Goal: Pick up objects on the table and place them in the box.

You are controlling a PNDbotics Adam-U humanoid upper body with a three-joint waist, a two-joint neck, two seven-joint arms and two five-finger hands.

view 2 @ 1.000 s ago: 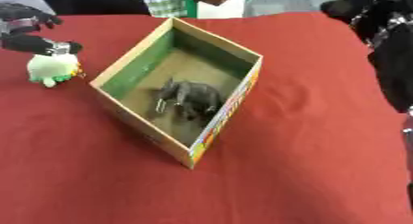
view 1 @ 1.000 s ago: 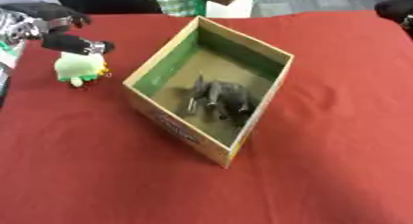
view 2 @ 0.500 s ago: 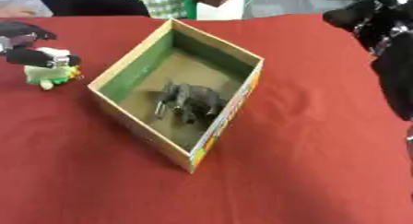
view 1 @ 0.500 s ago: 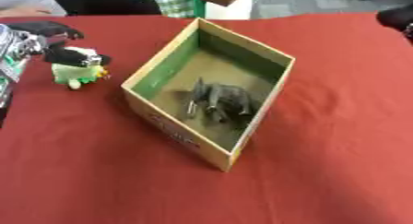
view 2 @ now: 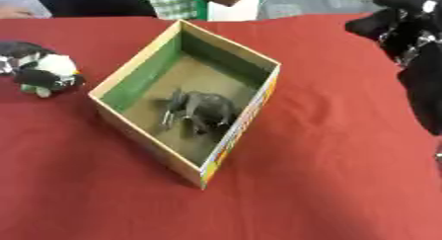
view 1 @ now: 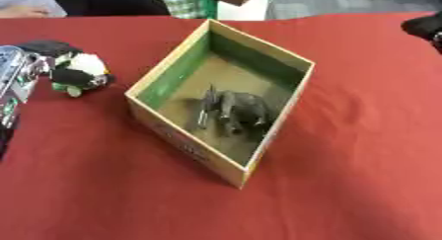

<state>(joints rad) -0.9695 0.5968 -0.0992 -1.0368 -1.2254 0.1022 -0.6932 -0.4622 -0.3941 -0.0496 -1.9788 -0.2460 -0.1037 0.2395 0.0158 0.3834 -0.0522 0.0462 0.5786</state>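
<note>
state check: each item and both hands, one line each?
box: open-topped, upright on the red table, set askew.
grey elephant toy: inside the box, on its floor.
white and green plush toy: on the table, left of the box, outside it.
left hand: fingers open round the plush toy.
right hand: raised at upper right, holding nothing visible.

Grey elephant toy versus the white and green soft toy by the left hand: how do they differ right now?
The grey elephant toy lies inside the box, on its floor; the white and green soft toy sits outside on the red tablecloth. The elephant toy is dark grey all over; the soft toy is pale with green. No hand touches the elephant toy; the left hand has its dark fingers on the soft toy. Both are small animal toys.
</note>
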